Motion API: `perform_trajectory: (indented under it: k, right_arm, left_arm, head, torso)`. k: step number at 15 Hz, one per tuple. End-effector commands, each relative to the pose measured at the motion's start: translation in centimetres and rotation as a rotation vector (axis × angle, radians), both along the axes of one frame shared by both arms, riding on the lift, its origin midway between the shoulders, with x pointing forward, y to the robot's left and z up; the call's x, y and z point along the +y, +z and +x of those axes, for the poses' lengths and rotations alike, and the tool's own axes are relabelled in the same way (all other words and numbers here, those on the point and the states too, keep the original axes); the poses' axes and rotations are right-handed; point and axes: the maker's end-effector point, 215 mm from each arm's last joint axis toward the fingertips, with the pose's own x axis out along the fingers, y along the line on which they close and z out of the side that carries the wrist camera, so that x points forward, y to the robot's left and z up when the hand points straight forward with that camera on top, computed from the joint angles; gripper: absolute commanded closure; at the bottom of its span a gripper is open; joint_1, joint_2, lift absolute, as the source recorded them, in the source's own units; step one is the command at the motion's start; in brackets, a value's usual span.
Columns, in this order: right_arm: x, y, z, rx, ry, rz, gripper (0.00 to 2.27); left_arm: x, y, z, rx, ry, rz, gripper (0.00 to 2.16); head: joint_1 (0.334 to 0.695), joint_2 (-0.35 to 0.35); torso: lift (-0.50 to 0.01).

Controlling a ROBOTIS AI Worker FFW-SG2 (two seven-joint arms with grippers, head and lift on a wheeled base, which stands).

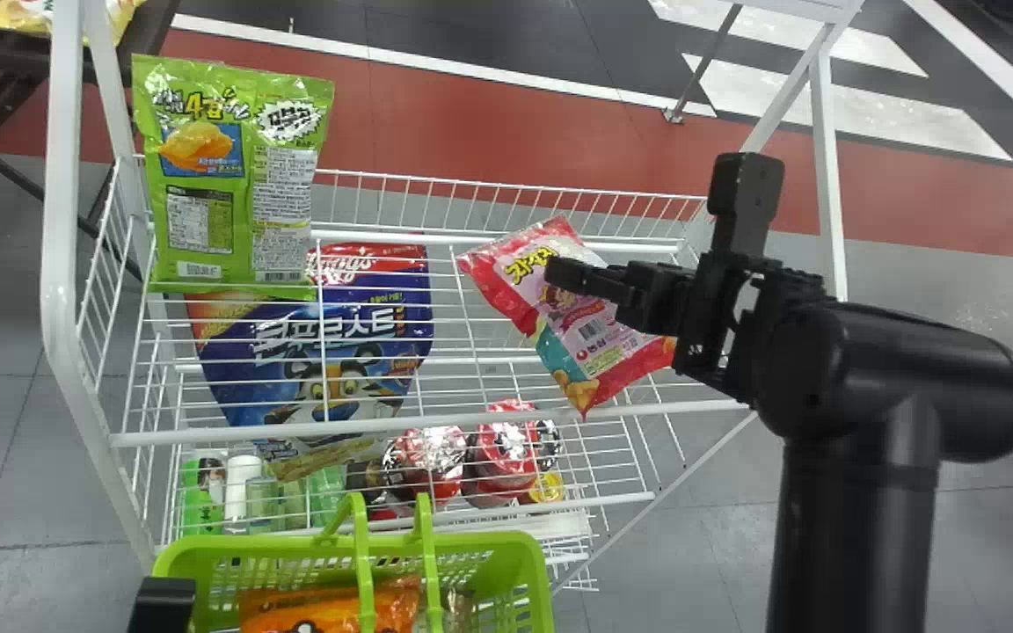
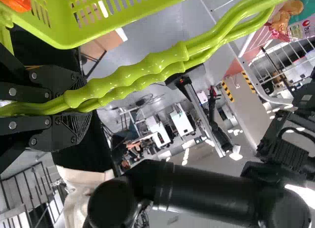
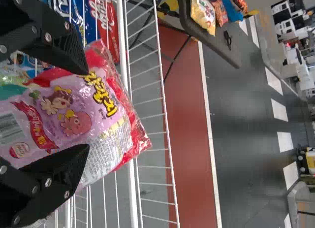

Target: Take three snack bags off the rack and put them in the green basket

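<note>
Right jaws gaping over pink snack bag (image 3: 74,114); you're wanting centred, gentle pinch. Left jaws clenching handles (image 2: 128,76) of green basket (image 1: 471,541).

Gray tiled floor, red strip (image 1: 506,132), white lines (image 1: 436,63)

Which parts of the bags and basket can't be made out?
Head view: near end of the green basket, cut off by the edge.
Head view: part of the orange bag, behind the handles.
Head view: some of the blue bag, behind the green bag.
Right wrist view: some of the pink bag, behind the right claw.
</note>
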Motion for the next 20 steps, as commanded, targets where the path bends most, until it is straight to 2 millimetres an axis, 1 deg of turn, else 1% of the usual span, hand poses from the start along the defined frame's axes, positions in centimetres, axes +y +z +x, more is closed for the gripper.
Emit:
perform_trajectory:
  k: [1,2,3,4,5,6,7,8,12,14,16,18,19,20]
  right_arm:
    - [-0.1,-1.7,0.7,0.039,0.005,-0.012,0.07]
    - [-0.1,-2.2,0.6,0.053,0.014,-0.018,0.10]
    - [0.3,-2.8,0.2,0.073,0.026,-0.011,0.20]
    - [0.6,-3.1,-0.1,0.090,0.038,-0.006,0.40]
    - [0.6,-3.3,-0.4,0.100,0.046,-0.003,0.81]
    - [0.6,-3.4,-0.6,0.110,0.047,-0.003,1.64]
    - [0.6,-3.5,-0.8,0.111,0.048,-0.005,2.15]
    - [0.5,-3.3,-0.7,0.085,0.055,-0.015,2.22]
    - [0.6,-2.6,-0.1,0.008,0.064,-0.023,2.22]
    - [0.5,-0.8,0.2,-0.076,0.054,-0.016,2.22]
    - [0.3,1.7,-0.1,-0.176,0.042,0.011,2.22]
    - [-0.1,4.0,-1.3,-0.256,0.031,0.042,2.22]
    - [-0.2,4.9,-2.1,-0.286,0.031,0.059,2.22]
    - [-0.4,6.0,-3.4,-0.322,0.033,0.078,2.22]
  left_arm:
    - [0.1,0.0,0.3,-0.002,0.003,-0.002,1.54]
    - [0.0,-0.1,0.4,-0.003,0.002,0.000,1.54]
    - [0.0,-0.1,0.6,-0.005,0.000,0.001,1.54]
    - [-0.2,-0.1,0.6,-0.005,-0.007,0.000,1.54]
    - [-0.3,-0.1,0.7,-0.005,-0.010,0.002,1.54]
    - [-0.3,-0.2,0.7,-0.004,-0.012,0.005,1.54]
    - [-0.4,-0.3,0.9,-0.005,-0.010,0.008,1.54]
    - [-0.4,-0.4,0.9,-0.001,-0.011,0.007,1.54]
    - [-0.3,-0.4,1.0,-0.003,-0.009,0.012,1.54]
    - [-0.3,-0.4,0.8,0.001,-0.010,0.012,1.54]
    - [-0.3,-0.3,0.7,0.001,-0.010,0.011,1.54]
    - [-0.3,-0.3,0.7,0.000,-0.009,0.011,1.54]
    - [-0.4,-0.2,0.7,-0.004,-0.009,0.009,1.54]
    - [-0.4,-0.1,0.7,-0.006,-0.009,0.008,1.54]
  head:
    - [0.695,-0.350]
    - [0.695,-0.350]
    - [0.695,-0.350]
    - [0.695,-0.350]
    - [0.695,-0.350]
    - [0.695,-0.350]
    - [0.695,-0.350]
    - [0.695,-0.350]
    - [0.695,-0.350]
    - [0.695,-0.350]
    - [0.695,-0.350]
    - [0.695,-0.350]
    - [0.695,-0.350]
    - [0.695,-0.350]
  torso:
    - [-0.018]
    - [-0.018]
    - [-0.018]
    - [-0.018]
    - [-0.018]
    - [-0.018]
    - [-0.018]
    - [-0.018]
    - [-0.018]
    - [-0.018]
    - [-0.018]
    - [-0.018]
    - [-0.018]
    - [-0.018]
